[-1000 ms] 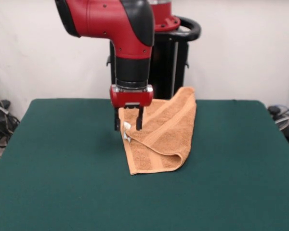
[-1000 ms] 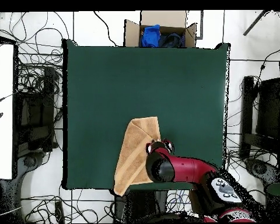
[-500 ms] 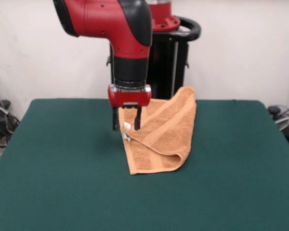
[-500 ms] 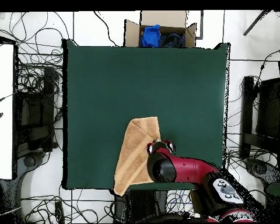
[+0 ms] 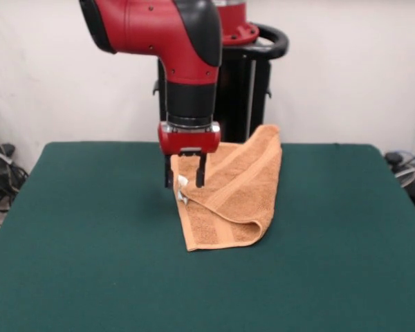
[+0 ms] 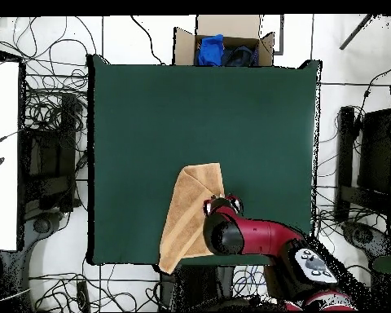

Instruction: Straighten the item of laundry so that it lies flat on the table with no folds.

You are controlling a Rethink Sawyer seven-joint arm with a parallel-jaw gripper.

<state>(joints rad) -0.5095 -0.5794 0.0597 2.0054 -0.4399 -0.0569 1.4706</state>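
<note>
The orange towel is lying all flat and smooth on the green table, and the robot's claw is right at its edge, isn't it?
Not quite. The front view shows the towel folded over on itself, not flat. It is on the green table, with the gripper at its edge.

Dark green felt-top table (image 5: 90, 263) (image 6: 150, 122), wide, rectangular. On it only an orange-tan terry towel (image 5: 238, 197) (image 6: 191, 212), folded over on itself w/ woven band showing, far edge hanging past table's robot-side rim. White tag (image 5: 182, 182) at its edge.
</note>
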